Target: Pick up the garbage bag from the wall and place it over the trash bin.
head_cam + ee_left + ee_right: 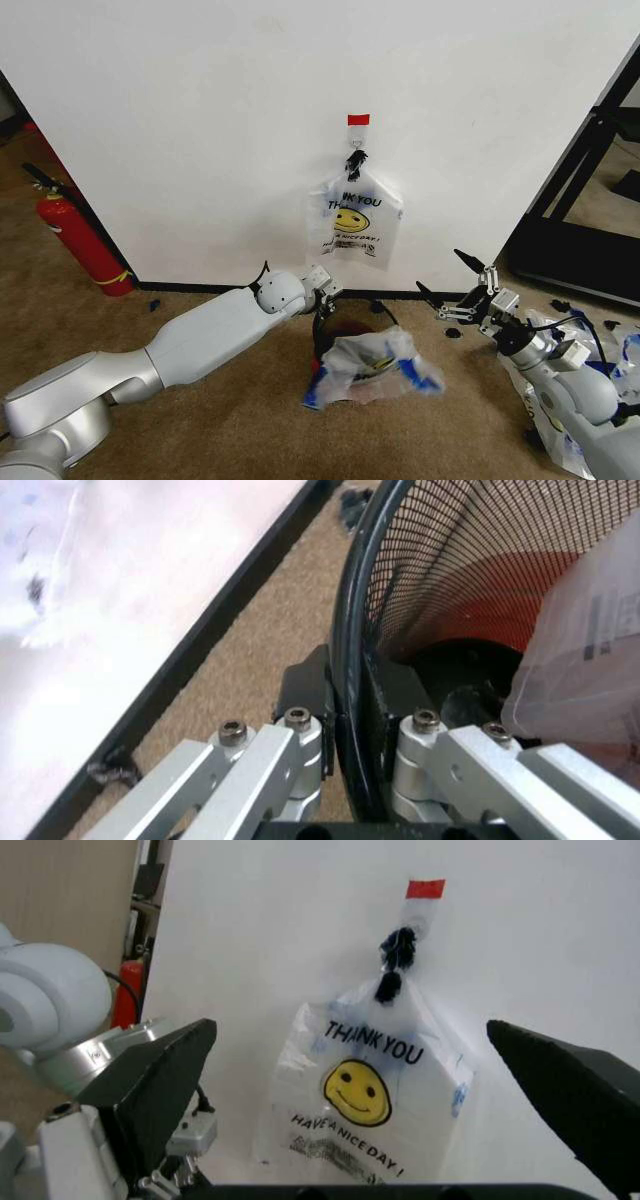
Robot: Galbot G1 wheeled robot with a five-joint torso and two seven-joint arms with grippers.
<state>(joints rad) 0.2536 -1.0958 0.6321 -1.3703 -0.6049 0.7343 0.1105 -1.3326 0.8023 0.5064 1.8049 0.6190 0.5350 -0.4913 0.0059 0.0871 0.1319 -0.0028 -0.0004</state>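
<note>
The garbage bag point(352, 215) hangs from a clear hook point(357, 156) with a red top on the white wall, its smiley and "THANK YOU" print facing out. My right gripper point(462, 290) is open, low and to the right of the bag, apart from it. In the right wrist view the garbage bag point(365, 1087) shows between the spread black fingers point(165, 1080). The trash bin point(340, 335) stands on the carpet under the bag. My left gripper point(325, 293) is shut on its back rim. In the left wrist view the trash bin's rim point(350, 652) runs between the fingers point(300, 686).
A crumpled clear bag with blue print point(378, 363) lies in and over the bin's front. Several similar bags point(570, 395) lie on the floor at the right. A red fire extinguisher point(82, 240) stands at the left wall corner. A dark frame point(590, 200) stands at the right.
</note>
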